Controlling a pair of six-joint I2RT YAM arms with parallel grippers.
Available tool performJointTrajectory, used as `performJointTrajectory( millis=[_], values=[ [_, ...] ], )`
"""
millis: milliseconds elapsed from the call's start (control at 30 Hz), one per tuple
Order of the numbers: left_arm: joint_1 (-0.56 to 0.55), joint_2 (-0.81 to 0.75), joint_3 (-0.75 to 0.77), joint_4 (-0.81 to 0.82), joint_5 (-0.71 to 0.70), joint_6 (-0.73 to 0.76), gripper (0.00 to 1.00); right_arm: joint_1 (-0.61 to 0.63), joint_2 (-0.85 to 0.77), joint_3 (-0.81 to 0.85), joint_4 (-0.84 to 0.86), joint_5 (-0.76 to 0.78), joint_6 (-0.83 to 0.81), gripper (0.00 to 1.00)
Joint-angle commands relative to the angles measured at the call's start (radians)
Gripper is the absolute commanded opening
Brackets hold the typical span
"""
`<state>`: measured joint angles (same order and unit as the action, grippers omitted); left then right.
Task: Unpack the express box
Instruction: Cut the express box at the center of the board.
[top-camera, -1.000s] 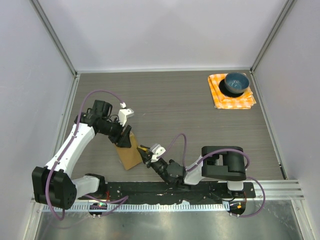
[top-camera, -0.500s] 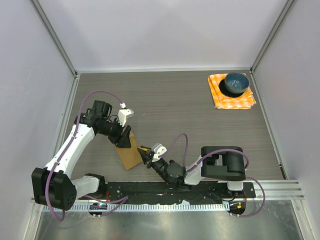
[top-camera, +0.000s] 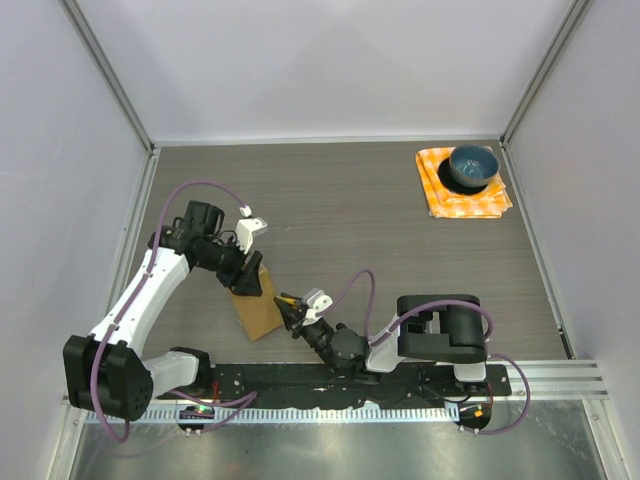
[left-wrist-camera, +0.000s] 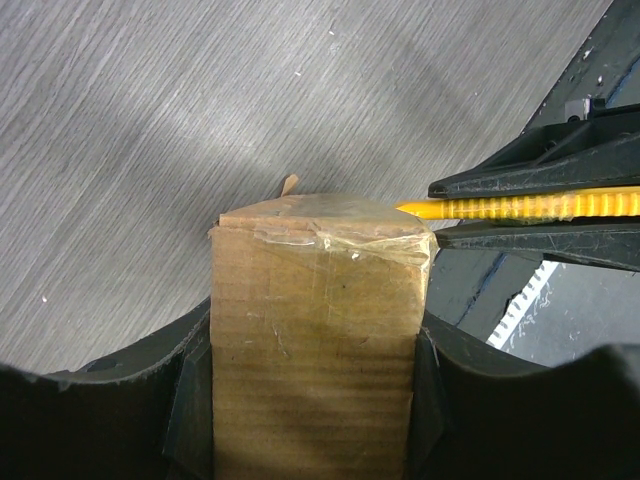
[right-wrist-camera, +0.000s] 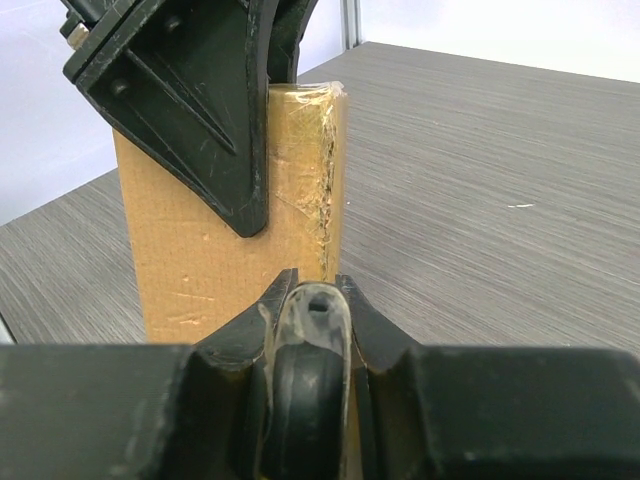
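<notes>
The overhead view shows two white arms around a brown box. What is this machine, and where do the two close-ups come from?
It is a robot with two arms bolted at the near edge of the table. One camera looks down from above; each close-up comes from a camera on one wrist. The left gripper clamps the cardboard box. The right gripper holds a yellow tool, seemingly a cutter, at the box's taped end. Far right, a blue bowl sits on an orange checked cloth.

Bright even light, soft shadows, glare on express box (left-wrist-camera: 315, 340), close foreground blurred
</notes>
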<state>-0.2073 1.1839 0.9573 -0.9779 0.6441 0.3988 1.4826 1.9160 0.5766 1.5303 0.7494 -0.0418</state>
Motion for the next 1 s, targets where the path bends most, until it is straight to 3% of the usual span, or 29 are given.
performJointTrajectory(
  millis=[0,400,967],
  values=[
    [0.009,-0.007,0.011,0.087,-0.012,-0.021,0.44,0.068,0.1,-0.057,-0.375,-0.074,0.088,0.01],
    [0.017,0.013,0.012,0.099,-0.02,-0.018,0.43,0.094,0.034,-0.127,-0.443,-0.094,0.18,0.01],
    [0.023,0.005,-0.005,0.114,-0.014,-0.031,0.43,0.085,0.092,-0.067,-0.461,-0.11,0.172,0.01]
  ],
)
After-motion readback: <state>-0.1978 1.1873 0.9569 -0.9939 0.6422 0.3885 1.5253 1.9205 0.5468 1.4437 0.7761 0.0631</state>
